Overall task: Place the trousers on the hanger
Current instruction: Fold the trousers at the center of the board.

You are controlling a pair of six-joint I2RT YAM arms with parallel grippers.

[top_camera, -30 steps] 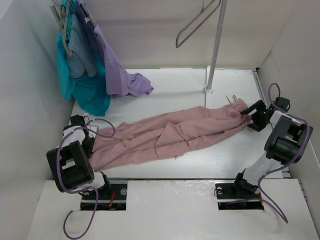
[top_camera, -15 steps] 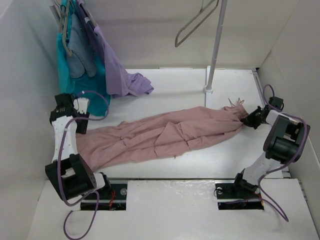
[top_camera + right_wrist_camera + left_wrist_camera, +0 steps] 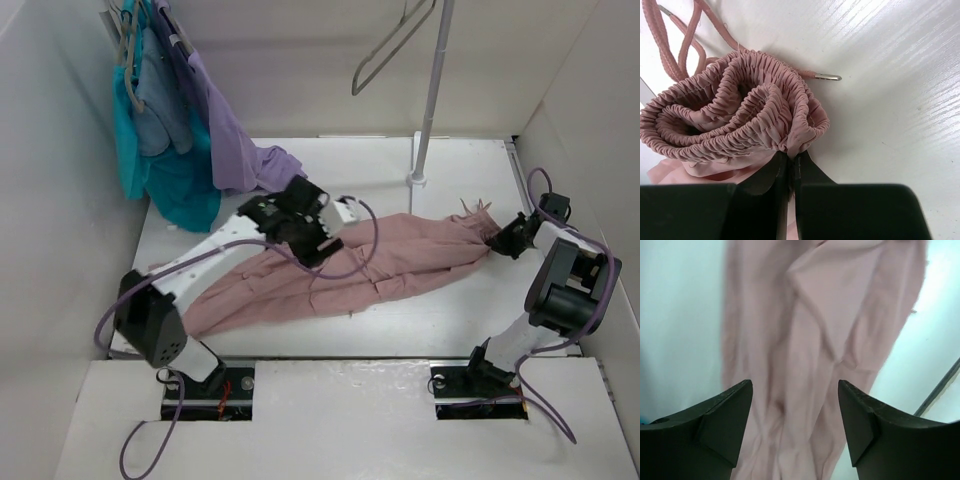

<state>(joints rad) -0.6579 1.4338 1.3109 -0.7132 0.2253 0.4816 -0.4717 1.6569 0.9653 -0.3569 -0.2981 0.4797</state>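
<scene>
The trousers (image 3: 410,255) lie stretched across the middle of the table, waistband toward the right edge, where the right gripper (image 3: 790,162) is pinched tight on a thin fold of elastic. The left gripper (image 3: 794,390) hovers over the legs, fingers spread wide, holding nothing. That small pinch could slip on lifting toward the hanger (image 3: 385,55) above the far edge, and the loose drawstrings (image 3: 680,35) might snag the pole (image 3: 430,100)
</scene>
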